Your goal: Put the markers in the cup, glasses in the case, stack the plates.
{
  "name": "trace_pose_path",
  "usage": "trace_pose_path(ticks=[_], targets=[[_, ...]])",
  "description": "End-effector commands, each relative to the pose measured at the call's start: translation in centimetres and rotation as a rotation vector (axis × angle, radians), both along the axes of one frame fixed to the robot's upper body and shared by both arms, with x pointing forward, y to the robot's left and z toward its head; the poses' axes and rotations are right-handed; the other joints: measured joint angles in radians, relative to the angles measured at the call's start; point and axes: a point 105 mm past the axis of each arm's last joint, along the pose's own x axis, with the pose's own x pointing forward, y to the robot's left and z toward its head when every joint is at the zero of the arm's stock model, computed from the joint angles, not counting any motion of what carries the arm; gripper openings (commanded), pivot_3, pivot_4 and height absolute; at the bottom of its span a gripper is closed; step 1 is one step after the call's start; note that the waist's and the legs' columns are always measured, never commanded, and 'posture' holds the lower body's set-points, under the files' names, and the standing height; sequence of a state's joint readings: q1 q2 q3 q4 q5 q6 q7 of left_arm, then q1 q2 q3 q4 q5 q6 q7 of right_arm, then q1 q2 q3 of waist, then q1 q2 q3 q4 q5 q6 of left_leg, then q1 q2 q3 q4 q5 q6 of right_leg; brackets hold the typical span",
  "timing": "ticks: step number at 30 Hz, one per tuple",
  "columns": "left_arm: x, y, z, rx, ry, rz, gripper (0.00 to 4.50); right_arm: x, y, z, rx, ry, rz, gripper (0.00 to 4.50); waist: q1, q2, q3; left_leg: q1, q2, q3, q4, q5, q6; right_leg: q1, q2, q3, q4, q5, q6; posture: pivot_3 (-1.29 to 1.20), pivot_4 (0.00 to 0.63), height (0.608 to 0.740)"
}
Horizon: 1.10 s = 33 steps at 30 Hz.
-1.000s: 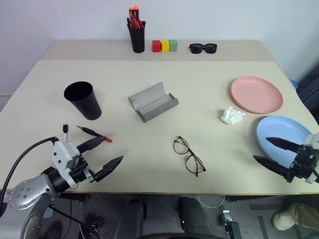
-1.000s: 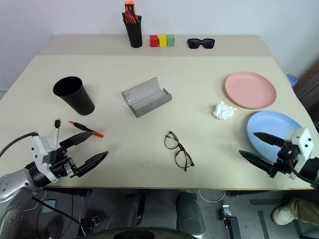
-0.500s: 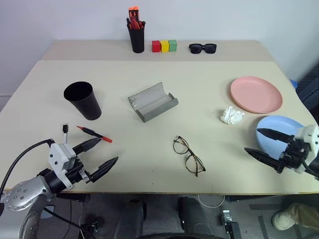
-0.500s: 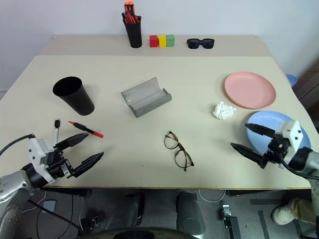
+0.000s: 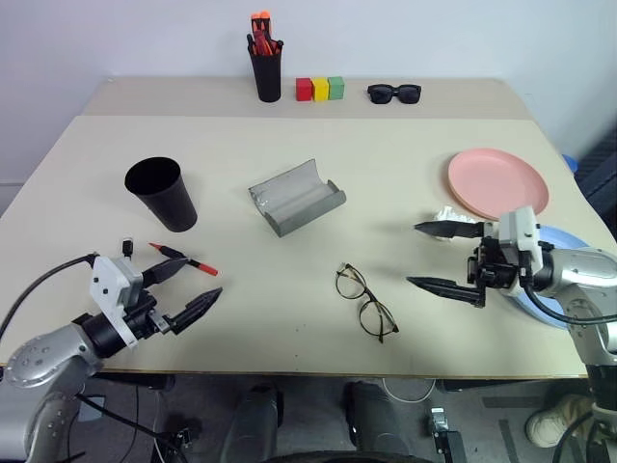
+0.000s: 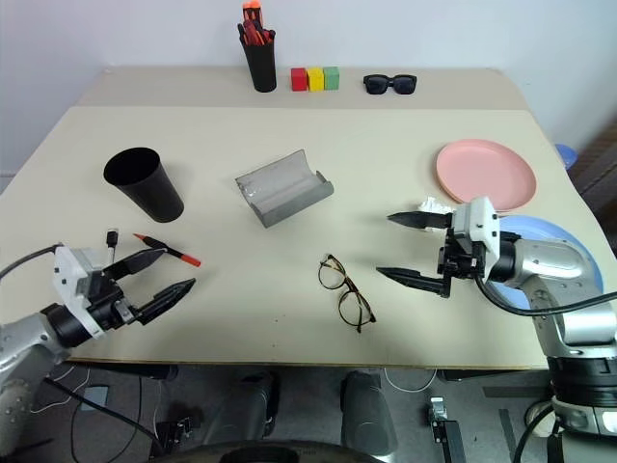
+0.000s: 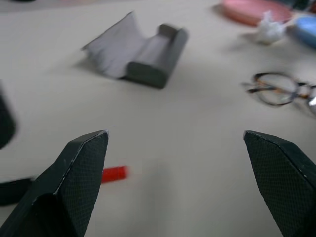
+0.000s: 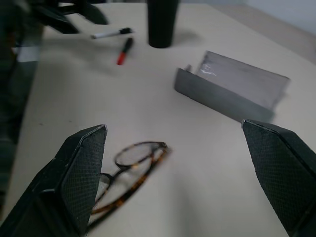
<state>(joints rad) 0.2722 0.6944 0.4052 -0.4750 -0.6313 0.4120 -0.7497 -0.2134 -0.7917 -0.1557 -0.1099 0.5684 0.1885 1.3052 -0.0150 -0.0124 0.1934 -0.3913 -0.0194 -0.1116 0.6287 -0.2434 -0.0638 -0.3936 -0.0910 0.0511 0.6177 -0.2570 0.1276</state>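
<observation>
1. Swinging in from over the light blue plate (image 5: 569, 241), the right gripper (image 6: 413, 248) now hangs beside the thin wire-framed round-lens glasses (image 6: 343, 292), jaws wide apart.
2. Left gripper (image 5: 185, 289), also spread, hovers near the red-capped black marker (image 5: 183, 258).
3. Lying flat mid-table, the glasses look light, springy and fragile; pinching the bridge seems safest.

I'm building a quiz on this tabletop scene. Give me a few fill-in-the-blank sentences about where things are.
1. The grey glasses case lies with its lid ____.
2. The eyeglasses lie on the table, ____ the case.
3. The pink plate and the blue plate are not yet ____.
4. The crumpled white tissue lies beside the ____ plate.

Missing words: open; outside; stacked; pink
</observation>
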Motion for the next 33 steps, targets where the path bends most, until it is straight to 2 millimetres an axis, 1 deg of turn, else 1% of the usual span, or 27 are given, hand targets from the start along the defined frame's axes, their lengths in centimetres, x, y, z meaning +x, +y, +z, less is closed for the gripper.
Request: trace_pose_path(ticks=[1,4,7,11,16,17,25,29,33], targets=[[0.7,2.0,1.4,0.123,-0.015,0.084,4.5,0.3,0.5,-0.1,0.015,-0.022,0.059,4.48,-0.001,0.0,0.0,0.0,0.0,0.0,0.0,0.0,0.0,0.0,0.0,0.0,0.0,0.0,0.0,0.0,0.15,0.74],[1.4,3.3,1.7,0.25,0.001,0.086,4.5,0.9,0.9,-0.7,0.027,-0.023,0.094,4.48,-0.003,0.0,0.0,0.0,0.0,0.0,0.0,0.0,0.0,0.0,0.0,0.0,0.001,0.0,0.0,0.0,0.15,0.74],[2.0,3.8,1.4,0.414,0.046,0.0,4.5,1.4,1.6,-1.1,0.03,-0.028,0.135,4.48,-0.005,0.001,0.001,0.0,0.0,0.0,0.0,0.0,0.0,-0.001,0.001,0.0,0.002,0.0,0.0,0.0,0.15,0.74],[3.1,4.6,1.6,0.558,0.097,-0.123,4.5,2.0,2.7,-1.2,0.04,-0.041,0.175,4.48,-0.005,0.001,0.001,0.0,0.0,0.0,-0.001,0.0,0.0,-0.002,0.001,0.0,0.002,0.0,0.0,0.0,0.15,0.74],[3.9,5.5,1.8,0.732,0.2,-0.289,4.5,2.2,3.7,-1.1,0.047,-0.046,0.207,4.48,-0.006,0.002,0.002,-0.001,0.001,0.0,-0.002,0.0,0.0,-0.004,0.002,0.0,0.004,0.0,0.0,0.0,0.15,0.74],[4.3,5.7,2.0,0.768,0.21,-0.318,4.5,2.2,4.0,-1.0,0.05,-0.046,0.215,4.48,-0.005,0.002,0.002,-0.001,0.001,0.0,-0.002,0.0,0.0,-0.005,0.002,0.0,0.005,0.0,0.001,0.0,0.15,0.74],[7.2,6.9,3.0,0.951,0.289,-0.51,4.5,1.9,5.9,-0.2,0.065,-0.056,0.25,4.48,-0.006,0.002,0.002,-0.002,0.001,0.0,-0.002,0.001,0.0,-0.01,0.004,0.001,0.014,0.001,0.005,0.0,0.15,0.74],[8.8,7.1,3.2,1.018,0.331,-0.579,4.5,1.7,6.3,0.0,0.071,-0.06,0.249,4.48,-0.005,0.002,0.002,-0.002,0.001,0.0,-0.001,0.001,0.0,-0.01,0.004,0.001,0.015,0.001,0.005,0.0,0.15,0.74],[10.3,6.6,2.9,1.078,0.358,-0.638,4.5,1.5,6.3,0.2,0.073,-0.068,0.236,4.48,-0.005,0.001,0.002,-0.003,0.001,0.0,0.0,0.001,0.0,-0.01,0.004,0.001,0.015,0.001,0.006,0.0,0.15,0.74]])
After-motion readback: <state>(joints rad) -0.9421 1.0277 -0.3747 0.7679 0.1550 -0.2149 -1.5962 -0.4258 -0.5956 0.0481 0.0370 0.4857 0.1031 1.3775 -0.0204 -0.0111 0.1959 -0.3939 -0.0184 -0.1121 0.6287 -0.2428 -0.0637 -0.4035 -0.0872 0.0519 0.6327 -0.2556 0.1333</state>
